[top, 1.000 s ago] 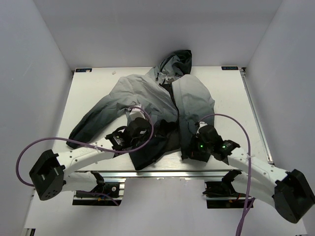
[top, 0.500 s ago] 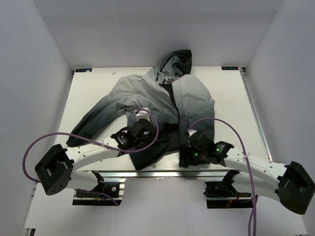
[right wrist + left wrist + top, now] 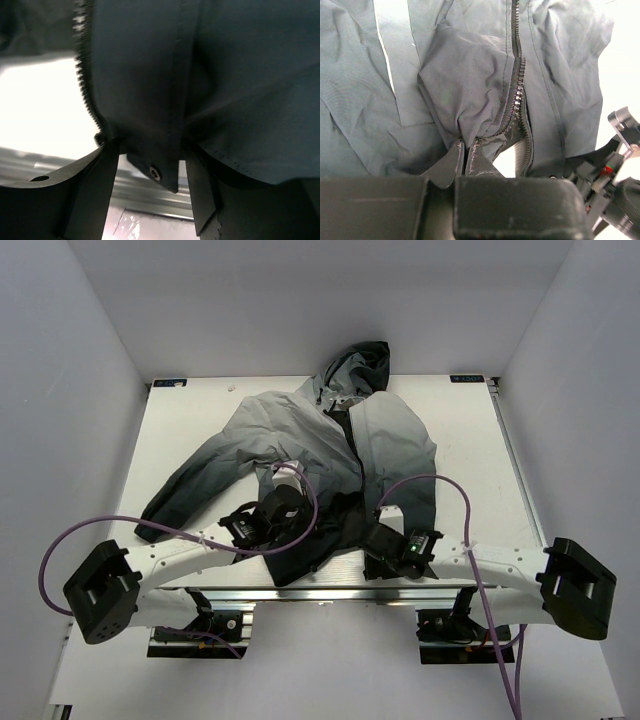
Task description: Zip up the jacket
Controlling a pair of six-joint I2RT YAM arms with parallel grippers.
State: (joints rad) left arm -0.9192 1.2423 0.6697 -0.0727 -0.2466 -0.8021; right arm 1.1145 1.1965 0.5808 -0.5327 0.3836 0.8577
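The jacket (image 3: 300,430) lies flat on the white table, hood at the far side and black hem nearest the arms, its front partly open. My left gripper (image 3: 300,508) is shut on a fold of the jacket (image 3: 465,90) right beside the lower end of the zipper (image 3: 516,85); its fingertips (image 3: 457,155) pinch the cloth. My right gripper (image 3: 368,538) is open at the hem of the other front panel. Its fingers (image 3: 100,180) stand on either side of a hem corner with a metal snap (image 3: 156,173), next to the zipper teeth (image 3: 84,75).
The white table (image 3: 470,440) is bounded by grey walls on three sides. A metal rail (image 3: 330,592) runs along its near edge, just below the hem. A jacket sleeve (image 3: 175,502) stretches out to the left. Purple cables loop over both arms.
My right gripper has opened and slid left and nearer along the hem to the panel's corner. The left gripper stays shut on the cloth, hardly moved.
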